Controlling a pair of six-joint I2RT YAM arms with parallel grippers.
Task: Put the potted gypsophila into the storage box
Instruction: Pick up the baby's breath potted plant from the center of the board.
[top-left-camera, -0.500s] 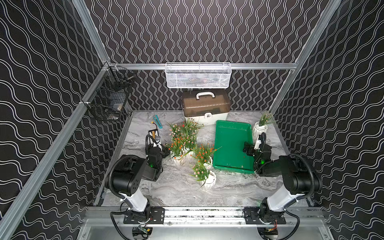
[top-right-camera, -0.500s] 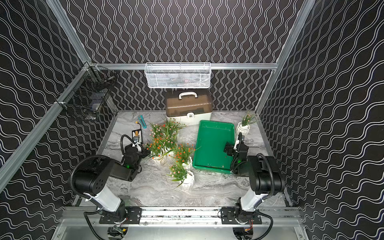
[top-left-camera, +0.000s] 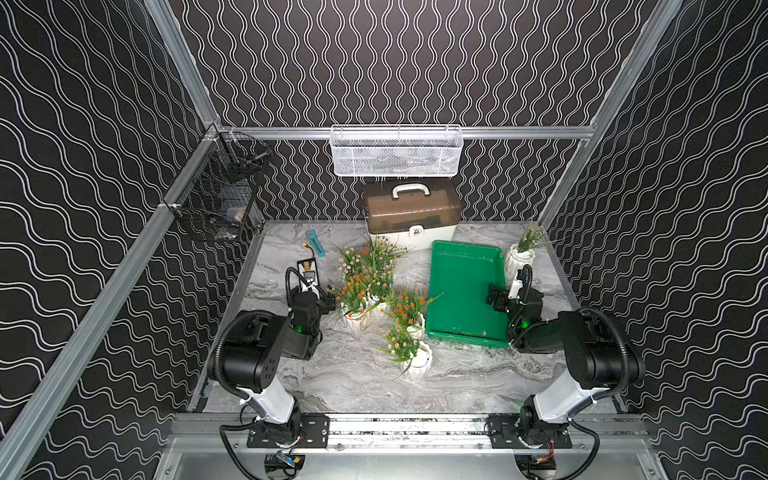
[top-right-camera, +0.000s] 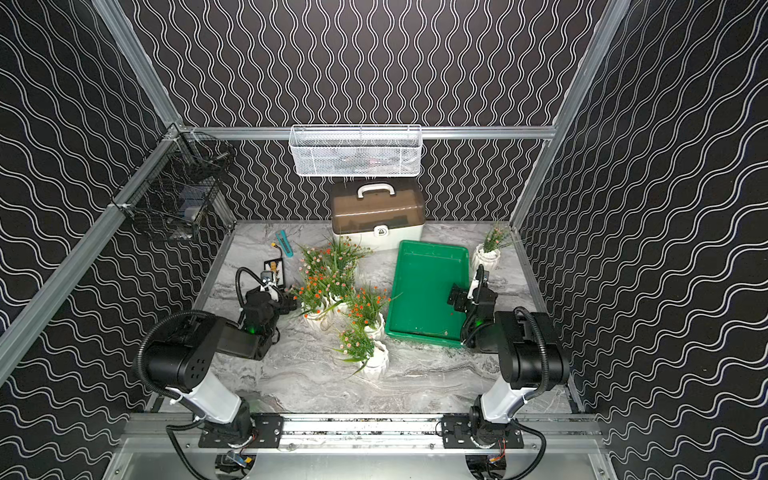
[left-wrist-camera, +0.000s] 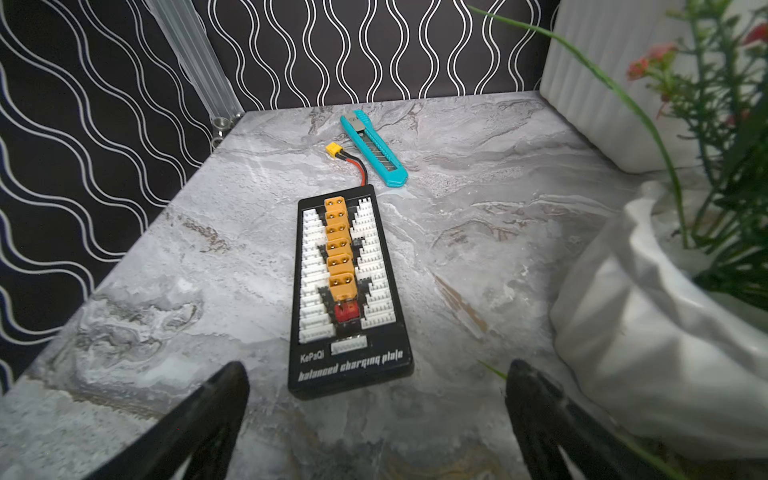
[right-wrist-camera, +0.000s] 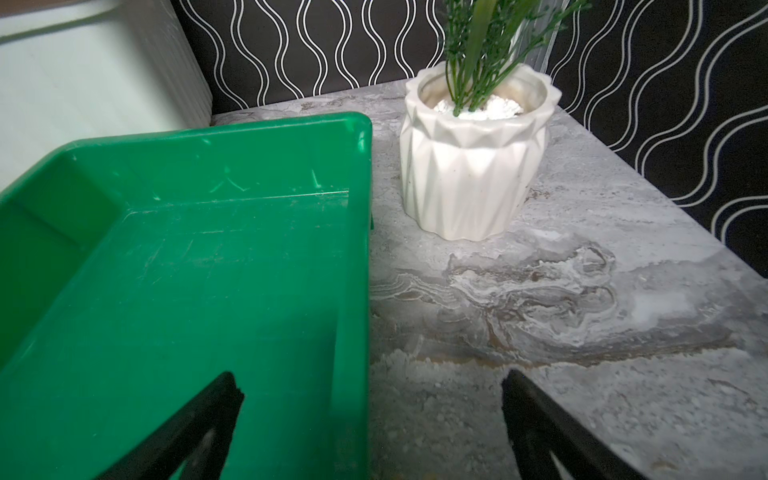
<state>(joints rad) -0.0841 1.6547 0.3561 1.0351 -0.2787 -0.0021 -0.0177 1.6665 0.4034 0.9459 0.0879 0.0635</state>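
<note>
In both top views, the potted gypsophila (top-left-camera: 365, 282) were seen clustered left of the storage box (top-left-camera: 461, 282), a lone pot (top-left-camera: 515, 259) right of it. In the left wrist view, the left gripper (left-wrist-camera: 378, 370) was found spread wide, empty; in the right wrist view, the right gripper (right-wrist-camera: 370, 378) likewise.

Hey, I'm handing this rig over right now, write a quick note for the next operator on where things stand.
Left tool: open, empty, beside the gypsophila pot cluster, which stands left of the box.
Right tool: open, empty, over the storage box's right rim.
Lone gypsophila pot: on the table right of the box, far corner.
Done: nothing, the box holds no pot.
To do: move every pot into the box.
</note>
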